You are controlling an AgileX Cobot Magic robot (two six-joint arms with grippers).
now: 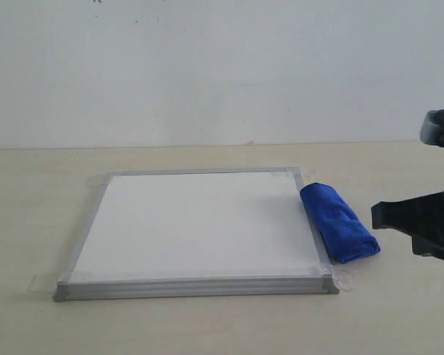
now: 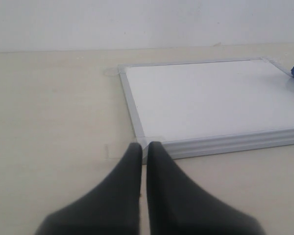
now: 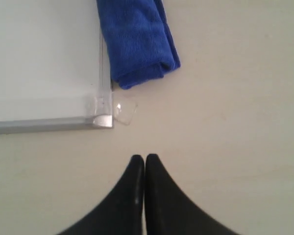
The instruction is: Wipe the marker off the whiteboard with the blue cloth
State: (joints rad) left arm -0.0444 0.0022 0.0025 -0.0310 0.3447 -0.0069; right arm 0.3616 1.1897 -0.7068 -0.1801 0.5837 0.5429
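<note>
Since no marker line shows on the whiteboard [image 1: 200, 222], whose face looks clean in every view, the wiping seems done, or the line is too faint to see. The blue cloth [image 1: 339, 222] lies rolled against the board's right frame, ungripped. The right gripper [image 3: 144, 157] hangs near the cloth's nearer end, apart from it, jaws pressed together and empty; the left gripper [image 2: 143, 145], likewise closed, sits by the board's front left corner.

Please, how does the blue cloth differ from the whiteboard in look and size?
The whiteboard is white with a silver-grey frame; the blue cloth is deep blue. The whiteboard is flat; the blue cloth is a fluffy roll. The whiteboard is far larger than the blue cloth. Both lie on the table, side by side.
</note>
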